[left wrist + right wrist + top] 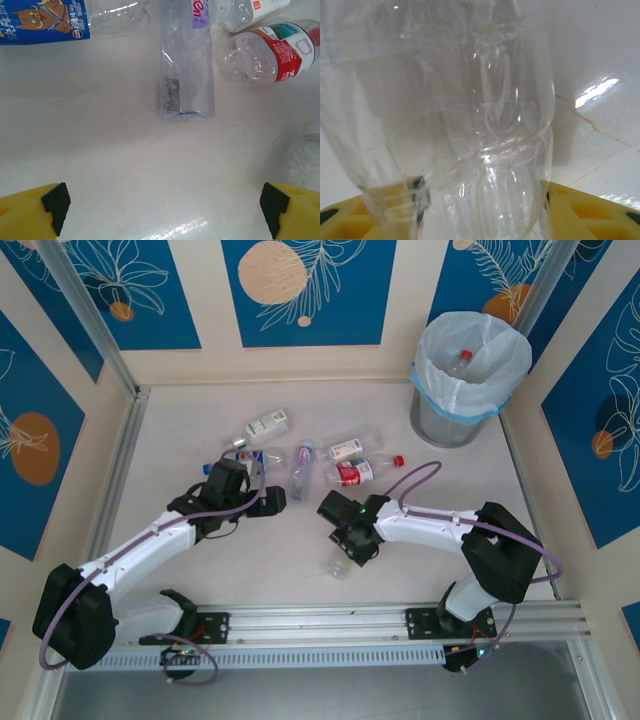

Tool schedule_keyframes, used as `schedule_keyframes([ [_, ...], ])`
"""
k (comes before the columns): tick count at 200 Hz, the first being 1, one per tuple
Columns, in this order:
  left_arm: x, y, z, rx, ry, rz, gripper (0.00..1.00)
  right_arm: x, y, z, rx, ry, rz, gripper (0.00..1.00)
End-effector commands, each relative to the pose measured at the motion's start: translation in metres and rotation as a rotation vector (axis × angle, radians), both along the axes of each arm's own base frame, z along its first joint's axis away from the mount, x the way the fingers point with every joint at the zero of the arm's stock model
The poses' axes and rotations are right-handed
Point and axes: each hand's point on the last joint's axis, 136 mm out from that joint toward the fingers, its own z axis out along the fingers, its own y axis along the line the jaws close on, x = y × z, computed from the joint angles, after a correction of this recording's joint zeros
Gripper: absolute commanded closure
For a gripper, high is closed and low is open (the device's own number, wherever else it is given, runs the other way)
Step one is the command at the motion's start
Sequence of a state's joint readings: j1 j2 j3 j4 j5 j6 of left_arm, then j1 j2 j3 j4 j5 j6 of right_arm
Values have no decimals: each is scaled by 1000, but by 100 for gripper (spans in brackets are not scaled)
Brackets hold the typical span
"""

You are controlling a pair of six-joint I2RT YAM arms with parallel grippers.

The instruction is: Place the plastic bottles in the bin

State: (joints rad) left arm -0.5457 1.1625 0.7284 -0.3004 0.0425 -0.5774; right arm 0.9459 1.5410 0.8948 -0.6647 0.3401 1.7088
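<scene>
The bin (440,428) stands in the far right corner, one bottle (463,358) inside, well apart from the loose bottles (352,473) mid-table. The right gripper (485,215) straddles a clear bottle (470,100) whose length runs straight out between its fingers (590,215); it is gripped. The left gripper (165,207) gapes over bare table (125,165).

bottles (350,472) clustered mid-table, bin (440,426) far right, one bottle (463,359) seemingly inside

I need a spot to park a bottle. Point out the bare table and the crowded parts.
Bare: table strip between back wall and the plastic bottles; left side, between side rail and left gripper; stretch between the bin and right arm. Crowded: the middle, bottles close by that gripper and the right gripper.
</scene>
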Motion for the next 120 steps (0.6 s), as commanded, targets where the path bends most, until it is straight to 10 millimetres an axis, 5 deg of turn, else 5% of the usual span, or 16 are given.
schedule_keyframes([
  [1, 3, -3, 8, -10, -11, 11, 1, 5, -6, 13, -32, -57, 3, 49],
  [49, 5, -4, 10, -19, -11, 20, 1, 39, 0, 42, -59, -256, 103, 54],
  [120, 15, -3, 8, -66, -14, 107, 1, 98, 10, 112, -60, -606, 292, 63],
])
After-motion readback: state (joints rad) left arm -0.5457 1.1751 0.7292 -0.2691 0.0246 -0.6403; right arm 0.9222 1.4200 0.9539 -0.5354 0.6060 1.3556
